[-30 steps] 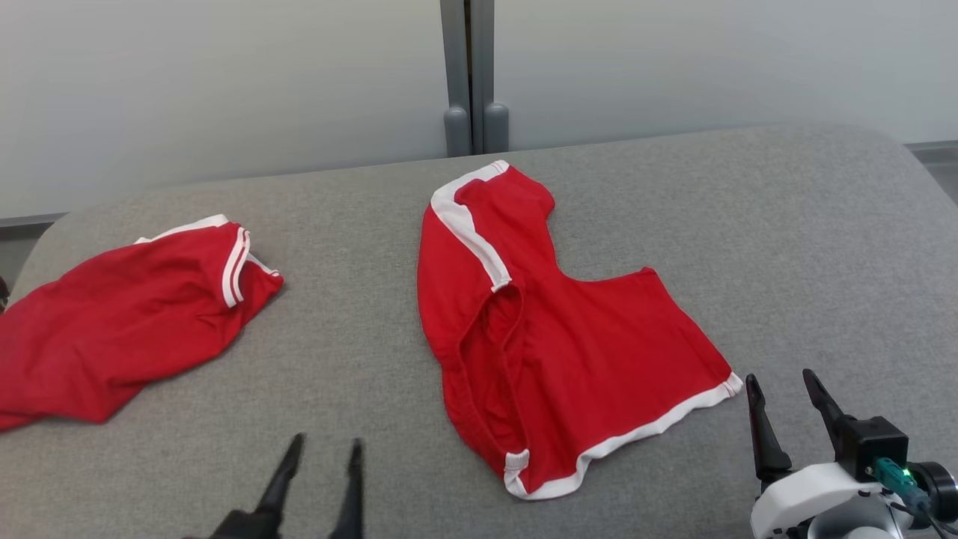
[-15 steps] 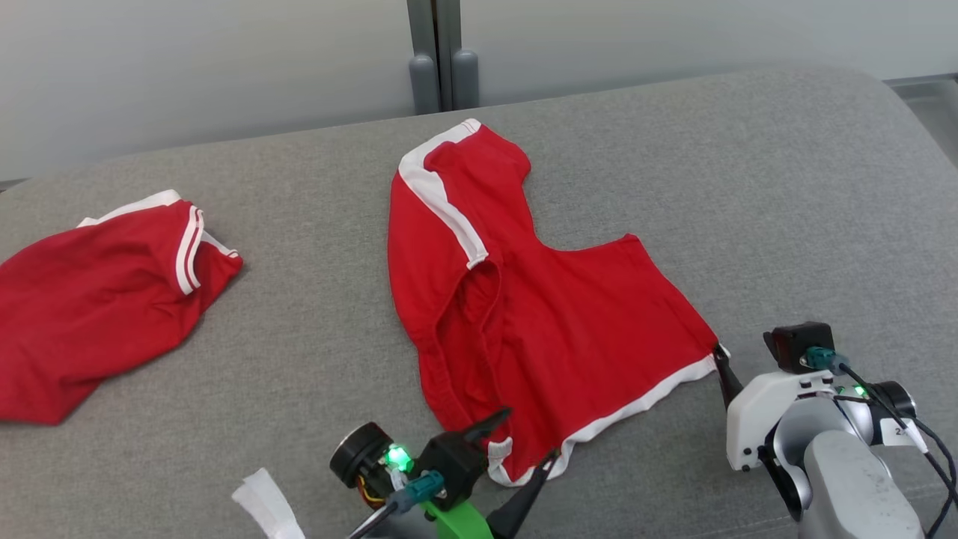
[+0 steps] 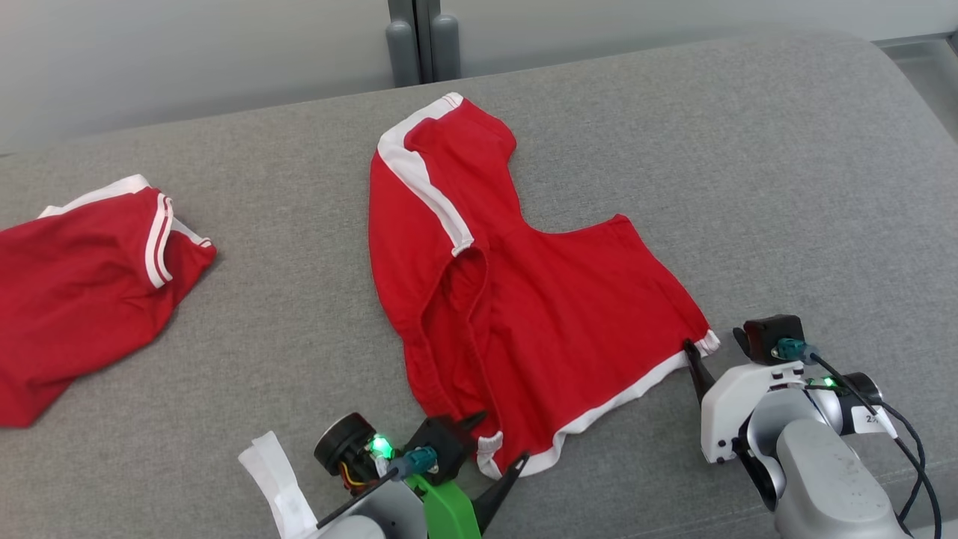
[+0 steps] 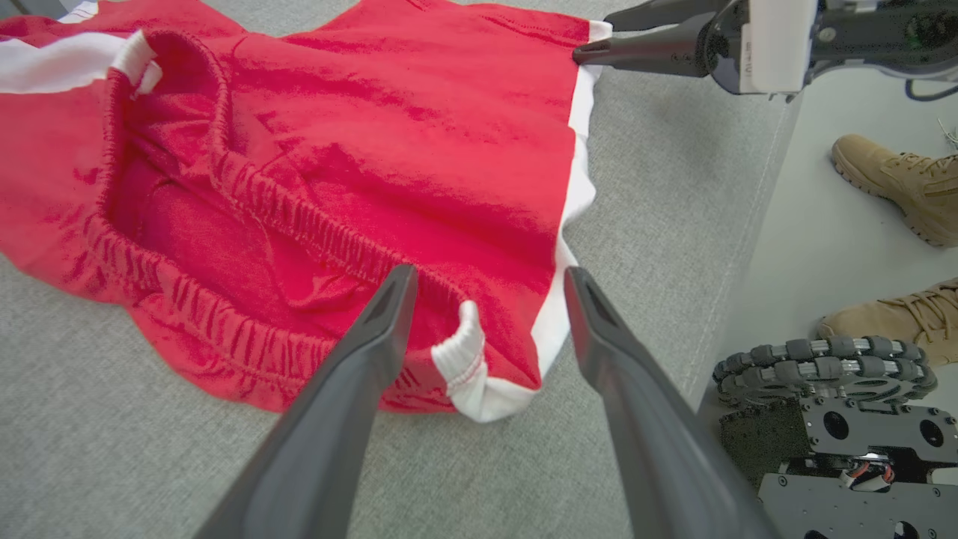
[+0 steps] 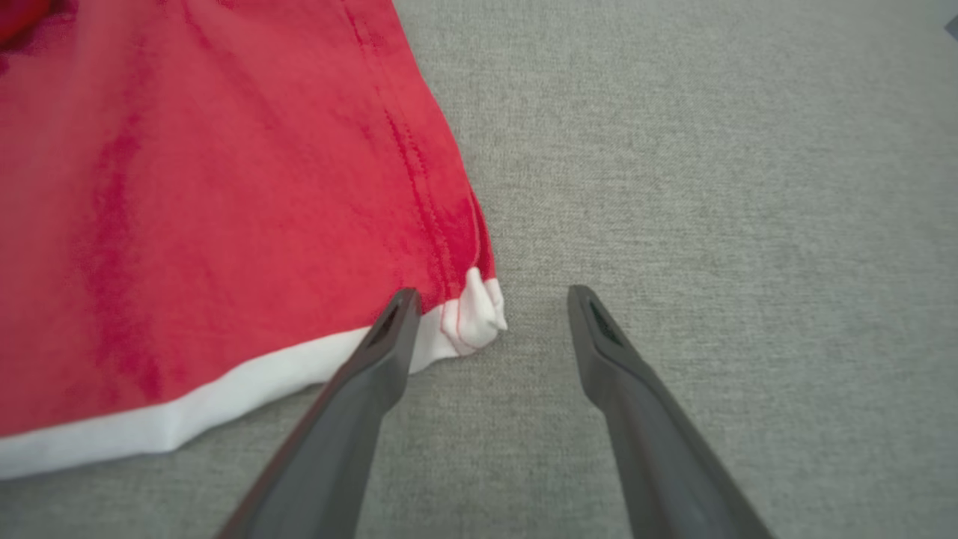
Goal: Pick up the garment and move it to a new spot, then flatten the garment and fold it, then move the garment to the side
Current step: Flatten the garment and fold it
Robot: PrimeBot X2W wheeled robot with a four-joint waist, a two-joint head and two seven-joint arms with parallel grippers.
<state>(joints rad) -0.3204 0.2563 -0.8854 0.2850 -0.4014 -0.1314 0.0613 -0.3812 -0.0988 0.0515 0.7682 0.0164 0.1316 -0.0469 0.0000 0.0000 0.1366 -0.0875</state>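
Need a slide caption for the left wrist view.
Left gripper, open, astride the red garment's near hem corner on the grey padded surface; right gripper at the far corner.

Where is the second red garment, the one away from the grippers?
In the head view, the second red garment lies at the left edge of the grey cushion, on the robot's left, well apart from the red shorts in the middle.

Within 1 second our head view has shifted, so the red shorts [image 3: 539, 314] now sit higher and further left in it. Our left gripper [image 4: 488, 273] has moved off the bare grey surface [image 3: 748, 150] to straddle the shorts' near corner. Our right gripper [image 5: 492, 293] has reached the right end of the white hem [image 5: 224, 397], with 1 fingertip over it.
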